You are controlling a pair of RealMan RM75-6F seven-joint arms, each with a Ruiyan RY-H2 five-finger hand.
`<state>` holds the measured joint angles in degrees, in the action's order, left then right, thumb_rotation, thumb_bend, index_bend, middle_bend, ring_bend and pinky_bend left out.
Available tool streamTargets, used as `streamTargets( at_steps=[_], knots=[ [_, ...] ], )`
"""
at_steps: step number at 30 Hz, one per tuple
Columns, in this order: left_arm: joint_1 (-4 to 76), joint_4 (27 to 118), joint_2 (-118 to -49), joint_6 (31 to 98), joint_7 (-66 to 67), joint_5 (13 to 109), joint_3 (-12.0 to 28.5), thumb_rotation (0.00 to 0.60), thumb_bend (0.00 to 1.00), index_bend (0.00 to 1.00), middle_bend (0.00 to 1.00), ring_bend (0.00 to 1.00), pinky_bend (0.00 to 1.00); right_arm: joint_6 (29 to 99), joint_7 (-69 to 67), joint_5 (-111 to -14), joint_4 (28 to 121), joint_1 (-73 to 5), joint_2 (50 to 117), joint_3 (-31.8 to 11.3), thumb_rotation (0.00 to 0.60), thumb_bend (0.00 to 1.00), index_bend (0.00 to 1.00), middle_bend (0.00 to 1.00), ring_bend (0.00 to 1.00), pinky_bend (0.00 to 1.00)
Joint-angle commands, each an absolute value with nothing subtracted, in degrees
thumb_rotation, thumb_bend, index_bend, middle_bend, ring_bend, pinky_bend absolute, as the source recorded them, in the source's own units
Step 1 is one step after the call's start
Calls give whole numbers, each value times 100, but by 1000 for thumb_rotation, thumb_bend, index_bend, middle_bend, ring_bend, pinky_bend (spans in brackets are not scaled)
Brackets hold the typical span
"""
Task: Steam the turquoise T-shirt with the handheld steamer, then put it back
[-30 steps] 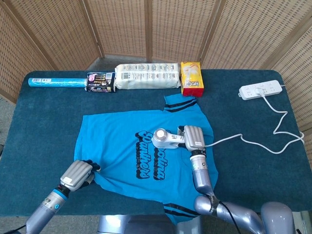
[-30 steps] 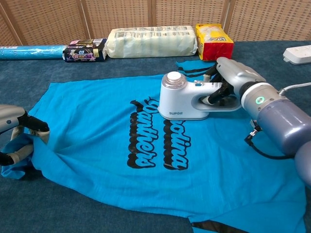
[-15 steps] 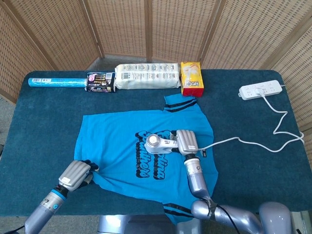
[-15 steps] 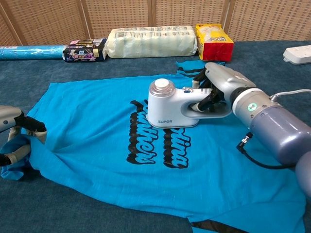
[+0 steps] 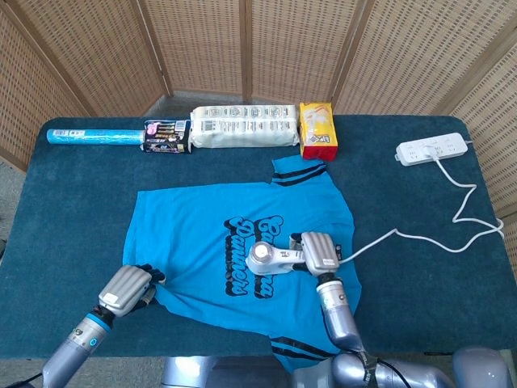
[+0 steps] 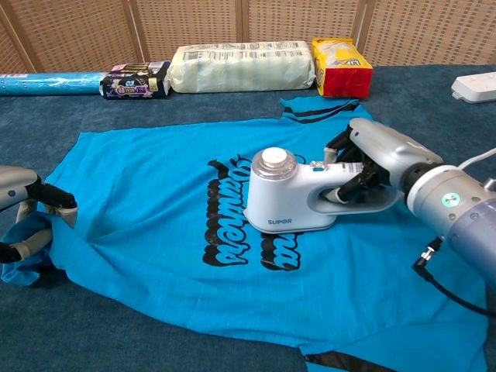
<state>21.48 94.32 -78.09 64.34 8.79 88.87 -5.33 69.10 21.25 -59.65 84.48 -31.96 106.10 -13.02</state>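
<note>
The turquoise T-shirt (image 5: 202,218) (image 6: 155,178) lies flat on the dark blue table, black lettering across its chest. A white handheld steamer (image 5: 271,259) (image 6: 291,201) rests on the print near the shirt's middle. My right hand (image 5: 319,252) (image 6: 380,159) grips the steamer's handle from the right side. Down at the shirt's near left corner, my left hand (image 5: 128,289) (image 6: 23,213) holds a bunched fold of the fabric. A white cord (image 5: 404,234) runs from the steamer to the power strip (image 5: 432,149).
Along the far edge lie a blue roll (image 5: 93,137), a dark packet (image 5: 167,136), a long white pack (image 5: 242,128) and a yellow and red pack (image 5: 317,129). Wicker screens stand behind the table. The cord loops over the table's right side.
My right hand has slid the steamer over the print, first left, then toward me and right. The left hand has kept its hold on the shirt corner.
</note>
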Motion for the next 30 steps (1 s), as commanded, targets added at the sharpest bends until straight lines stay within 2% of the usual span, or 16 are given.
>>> streamTargets(
  at_steps=[1, 11, 30],
  knots=[
    [2146, 9438, -7793, 6432, 891, 8880, -537, 600, 542, 563, 548, 453, 559, 6948, 2077, -6028, 8542, -3106, 10544, -1195, 600, 333, 763, 771, 803, 740],
    [2156, 9469, -7774, 6401, 926, 8875, -548, 600, 543, 563, 548, 454, 558, 6873, 1845, -6111, 8378, -3020, 10554, -1158, 600, 333, 764, 770, 797, 721],
    [2120, 9465, -7761, 6403, 950, 8795, -547, 600, 542, 564, 548, 453, 559, 6453, 1961, -5917, 7321, -3562, 10845, -1813, 600, 332, 764, 770, 797, 714]
  ],
)
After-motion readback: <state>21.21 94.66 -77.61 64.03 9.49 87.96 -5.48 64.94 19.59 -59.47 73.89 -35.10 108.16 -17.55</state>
